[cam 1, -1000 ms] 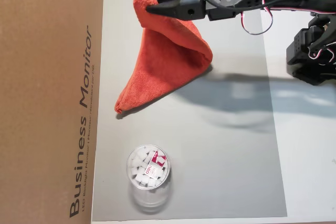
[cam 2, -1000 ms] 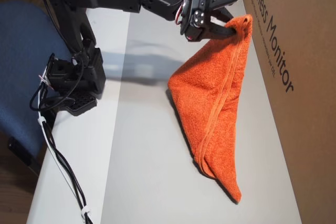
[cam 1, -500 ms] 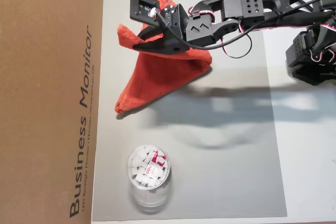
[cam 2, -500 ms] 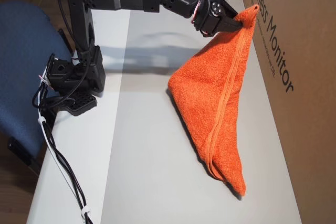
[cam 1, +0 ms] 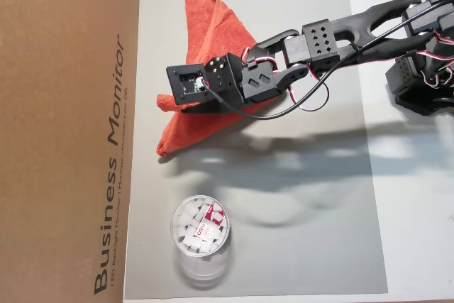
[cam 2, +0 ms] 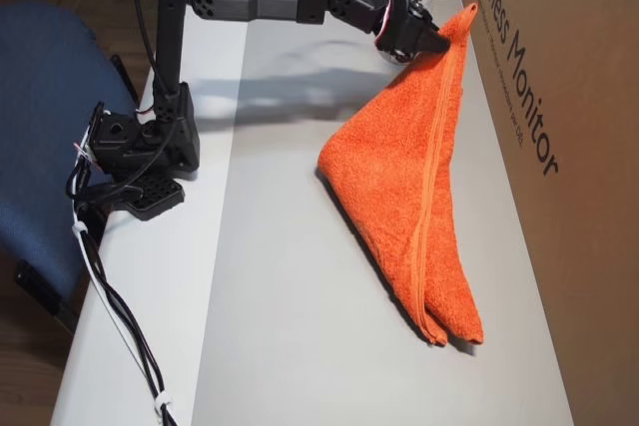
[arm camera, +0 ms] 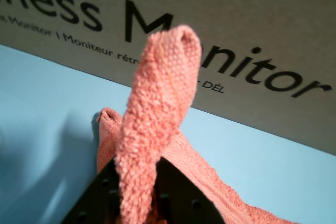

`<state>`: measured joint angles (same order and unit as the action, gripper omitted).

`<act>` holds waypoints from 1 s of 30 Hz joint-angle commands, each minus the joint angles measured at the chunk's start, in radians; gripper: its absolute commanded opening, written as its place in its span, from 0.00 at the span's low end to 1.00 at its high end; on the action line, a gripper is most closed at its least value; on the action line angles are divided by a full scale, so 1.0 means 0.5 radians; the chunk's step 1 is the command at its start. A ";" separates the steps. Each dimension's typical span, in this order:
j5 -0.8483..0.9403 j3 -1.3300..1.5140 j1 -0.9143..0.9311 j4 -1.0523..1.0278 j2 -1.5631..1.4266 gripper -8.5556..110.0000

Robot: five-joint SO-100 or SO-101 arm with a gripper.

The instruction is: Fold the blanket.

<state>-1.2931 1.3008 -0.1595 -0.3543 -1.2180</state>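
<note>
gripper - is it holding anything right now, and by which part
Yes. The gripper is shut on the orange blanket, pinching one corner of it and lifting that corner while the rest trails down to the table.

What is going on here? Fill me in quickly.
A single black robot arm is partway through folding the orange-red blanket. Its gripper is shut on one corner, held up beside the cardboard monitor box, while the rest of the cloth drapes onto the grey mat. A clear plastic tub stands apart, untouched.
</note>
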 commanded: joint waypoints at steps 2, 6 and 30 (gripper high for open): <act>0.144 -0.169 -0.021 0.040 0.052 0.07; 0.322 -0.239 -0.021 0.040 0.156 0.07; 0.997 -0.844 -0.215 0.040 0.890 0.08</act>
<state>-0.8452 0.9357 -0.2623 -0.3543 -0.7624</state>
